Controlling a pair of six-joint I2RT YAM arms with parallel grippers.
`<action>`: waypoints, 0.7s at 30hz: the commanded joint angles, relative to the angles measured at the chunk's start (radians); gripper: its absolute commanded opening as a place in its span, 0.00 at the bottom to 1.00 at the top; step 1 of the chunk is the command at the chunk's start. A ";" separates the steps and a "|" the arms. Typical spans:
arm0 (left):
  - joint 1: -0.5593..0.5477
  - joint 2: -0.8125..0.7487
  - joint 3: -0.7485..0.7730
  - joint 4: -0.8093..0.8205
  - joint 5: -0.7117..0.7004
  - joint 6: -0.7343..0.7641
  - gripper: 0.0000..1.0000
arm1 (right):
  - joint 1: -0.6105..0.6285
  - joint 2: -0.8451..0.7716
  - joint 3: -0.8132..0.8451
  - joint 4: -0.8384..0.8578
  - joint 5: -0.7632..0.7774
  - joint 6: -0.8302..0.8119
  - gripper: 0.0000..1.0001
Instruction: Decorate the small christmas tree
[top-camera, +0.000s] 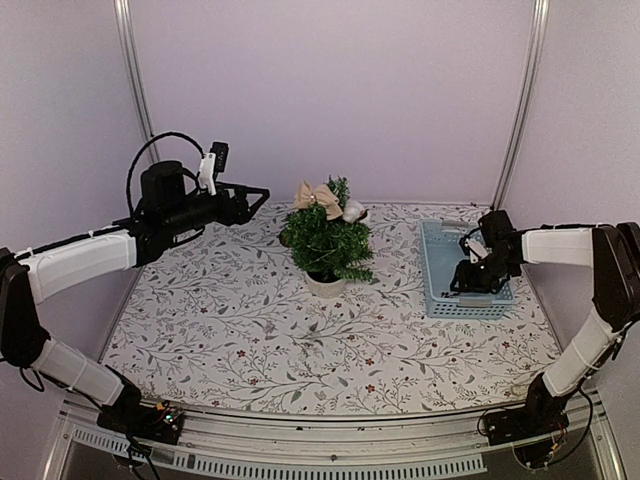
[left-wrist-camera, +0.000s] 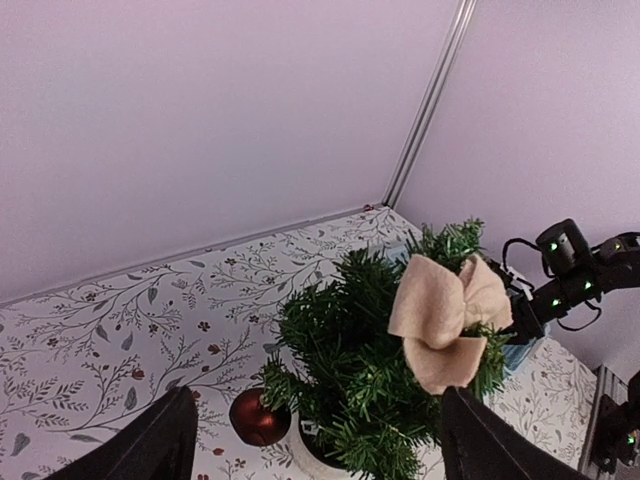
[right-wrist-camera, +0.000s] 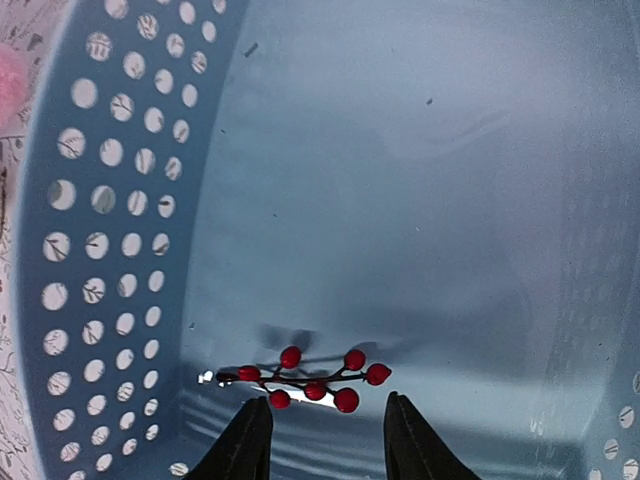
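Lilac walls (top-camera: 330, 90) back the floral-print worktop (top-camera: 230, 330). With jaws apart, the left gripper (top-camera: 258, 195) hovers at 9 o'clock of the central green small christmas tree (top-camera: 327, 240), already wearing a beige fabric bow (top-camera: 318, 196). At 3 o'clock, the right gripper (right-wrist-camera: 322, 420) holds parted jaws astride a red berry sprig (right-wrist-camera: 312, 380), unhung, in the blue plastic basket (top-camera: 470, 308).

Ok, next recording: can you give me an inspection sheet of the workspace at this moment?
Surface: floral-print tablecloth, lying flat.
Job's things: small christmas tree upright in its white pot; beige bow near its top, pale ornament beside the bow, red ball low by the pot; red berry sprig lying in the blue basket.
Clutter: nothing seen.
Hands: left hand open, empty, raised left of the tree; right hand open, low in the basket, at the berry sprig.
Cables: black cable loops above the left arm's wrist.
Surroundings: plain pale walls, metal frame posts.
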 joint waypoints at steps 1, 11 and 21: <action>0.004 -0.024 -0.013 0.041 0.012 -0.010 0.85 | -0.006 0.074 0.025 -0.046 0.024 -0.010 0.40; 0.004 -0.011 -0.008 0.057 0.013 -0.008 0.85 | -0.007 0.156 0.040 0.028 0.009 0.003 0.22; 0.004 -0.025 -0.014 0.041 0.006 0.002 0.85 | -0.007 0.252 0.170 0.104 0.109 -0.039 0.24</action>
